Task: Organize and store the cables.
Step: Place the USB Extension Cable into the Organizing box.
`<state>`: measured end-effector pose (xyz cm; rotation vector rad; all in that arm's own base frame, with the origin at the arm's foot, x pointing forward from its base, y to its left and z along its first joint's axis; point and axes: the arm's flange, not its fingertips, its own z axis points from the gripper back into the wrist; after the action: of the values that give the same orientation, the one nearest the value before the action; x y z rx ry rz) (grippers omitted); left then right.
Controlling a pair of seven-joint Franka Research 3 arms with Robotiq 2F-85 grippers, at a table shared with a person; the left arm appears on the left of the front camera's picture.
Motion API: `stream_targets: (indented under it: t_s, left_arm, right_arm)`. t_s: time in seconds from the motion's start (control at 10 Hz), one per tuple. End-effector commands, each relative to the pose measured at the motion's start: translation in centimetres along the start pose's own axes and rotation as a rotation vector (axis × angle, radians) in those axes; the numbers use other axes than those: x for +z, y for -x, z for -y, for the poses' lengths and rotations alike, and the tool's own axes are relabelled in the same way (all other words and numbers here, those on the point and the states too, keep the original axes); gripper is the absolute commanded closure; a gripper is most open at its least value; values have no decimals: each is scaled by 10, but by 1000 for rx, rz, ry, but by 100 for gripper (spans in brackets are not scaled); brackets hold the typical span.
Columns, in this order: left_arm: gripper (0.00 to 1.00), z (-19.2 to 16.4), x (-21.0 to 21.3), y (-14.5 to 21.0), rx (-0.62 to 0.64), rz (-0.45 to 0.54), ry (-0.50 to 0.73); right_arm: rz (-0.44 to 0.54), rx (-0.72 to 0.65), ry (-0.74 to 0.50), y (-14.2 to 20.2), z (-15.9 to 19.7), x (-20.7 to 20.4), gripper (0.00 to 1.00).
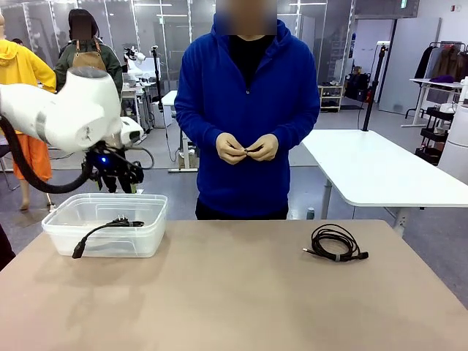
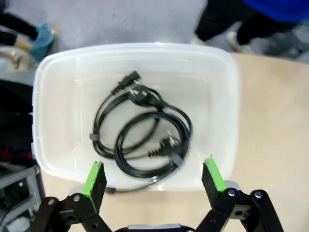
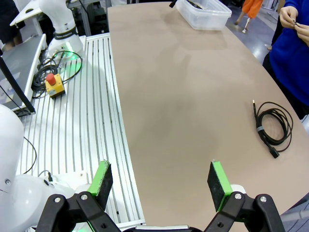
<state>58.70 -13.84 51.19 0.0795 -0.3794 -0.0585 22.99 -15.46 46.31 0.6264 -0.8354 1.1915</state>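
A clear plastic bin (image 1: 153,212) (image 2: 227,111) (image 3: 203,17) stands at the table's left. Black coiled cables (image 2: 140,130) with chunky plugs lie inside it, and one plug end (image 1: 79,251) hangs over its front wall. My left gripper (image 1: 117,175) (image 2: 153,176) hovers open above the bin with nothing between its green pads. Another coiled black cable (image 1: 335,243) (image 3: 273,126) lies on the table's right side. My right gripper (image 3: 161,180) is open and empty over the table's near edge, well away from that coil. The person's hands (image 1: 247,148) fiddle with something small at the far side.
The tan table (image 1: 234,292) has wide free room between bin and coil. A white slatted base (image 3: 77,125) with a red-button box (image 3: 54,84) and loose wiring runs beside the table on the robot's side. A white table (image 1: 380,168) stands behind to the right.
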Motion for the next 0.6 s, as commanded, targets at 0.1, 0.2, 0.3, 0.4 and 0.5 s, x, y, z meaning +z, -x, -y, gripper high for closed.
stream_targets:
  t_s: [0.1, 0.2, 0.3, 0.4, 0.5]
  left_arm:
    - [0, -40, 63, 61, -113, -56, 167]
    - [0, -51, 77, 77, -146, -37, 235]
    - [0, -69, 100, 105, -230, -49, 382]
    - [0, -94, 111, 122, -250, -12, 445]
    - [0, -123, 116, 137, -226, 21, 518]
  right_arm:
    - [10, 19, 6, 1, -1, -1, 0]
    - [10, 19, 6, 1, -1, -1, 0]
    - [10, 19, 6, 1, -1, -1, 0]
    - [10, 19, 6, 1, -1, -1, 0]
    - [10, 19, 6, 1, -1, -1, 0]
